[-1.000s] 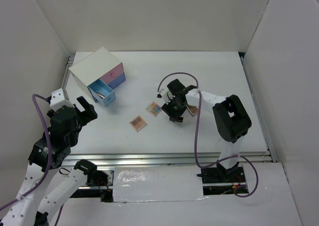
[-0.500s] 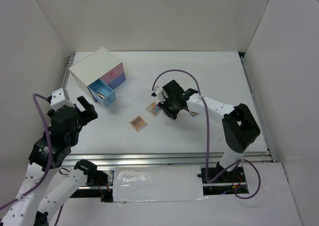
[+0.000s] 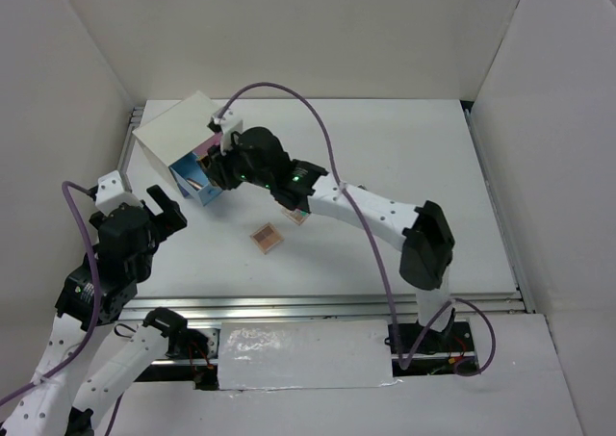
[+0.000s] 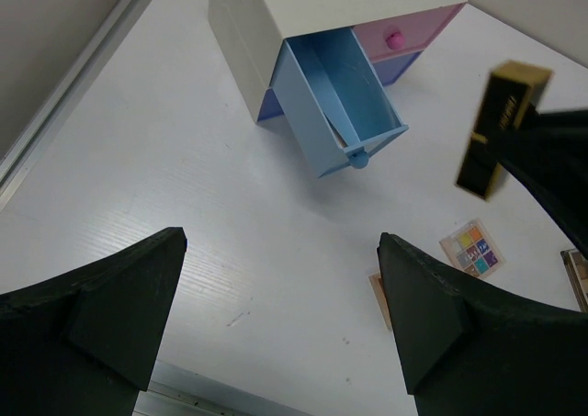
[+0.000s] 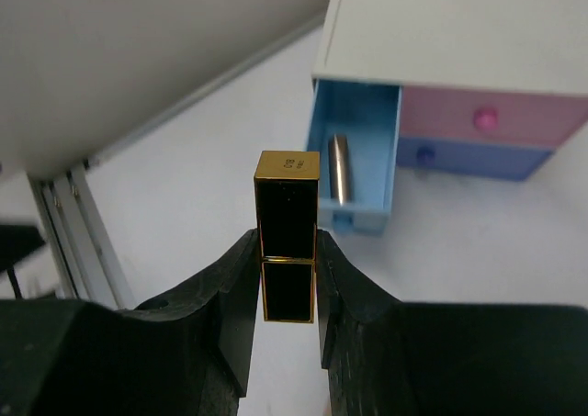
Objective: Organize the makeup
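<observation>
— So, what is your right gripper (image 5: 287, 252) doing?
— It's clamped on the black-gold lipstick (image 5: 288, 200), upright at the centre of my wrist view. The open blue drawer (image 5: 360, 122) sits just beyond, upper middle, with a rose-gold tube (image 5: 339, 168) inside.
— And the left gripper (image 4: 280, 315)?
— Jaws wide apart, holding nothing, lower left of the overhead view.

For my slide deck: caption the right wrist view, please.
Right hand grips a black-gold lipstick before the open blue drawer, which holds a metallic tube.
</observation>
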Action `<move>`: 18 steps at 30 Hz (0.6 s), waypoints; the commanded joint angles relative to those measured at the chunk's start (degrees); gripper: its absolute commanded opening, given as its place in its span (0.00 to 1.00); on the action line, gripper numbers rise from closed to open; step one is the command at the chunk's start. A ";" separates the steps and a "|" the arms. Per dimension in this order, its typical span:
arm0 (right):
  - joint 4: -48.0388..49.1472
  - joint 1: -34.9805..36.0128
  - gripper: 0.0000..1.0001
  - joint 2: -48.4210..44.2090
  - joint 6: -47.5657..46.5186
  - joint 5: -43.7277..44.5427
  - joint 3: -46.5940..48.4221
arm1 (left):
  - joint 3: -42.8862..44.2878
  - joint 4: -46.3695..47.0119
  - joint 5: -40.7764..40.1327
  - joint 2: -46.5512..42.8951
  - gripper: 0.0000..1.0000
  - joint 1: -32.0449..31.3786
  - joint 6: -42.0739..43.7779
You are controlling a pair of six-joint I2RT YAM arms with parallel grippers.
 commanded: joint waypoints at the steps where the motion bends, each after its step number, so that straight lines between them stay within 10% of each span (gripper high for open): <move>1: 11.21 0.75 0.20 8.53 6.27 6.30 6.67 | 0.33 1.31 -1.51 -0.52 0.99 -0.26 0.21; 11: 16.24 0.84 0.30 24.71 4.34 11.92 22.50 | 0.33 1.49 -1.24 -0.25 0.99 -0.35 0.57; 18: 19.06 0.84 1.00 23.06 3.20 12.10 21.18 | 0.41 1.75 -0.54 0.01 0.99 -0.35 1.01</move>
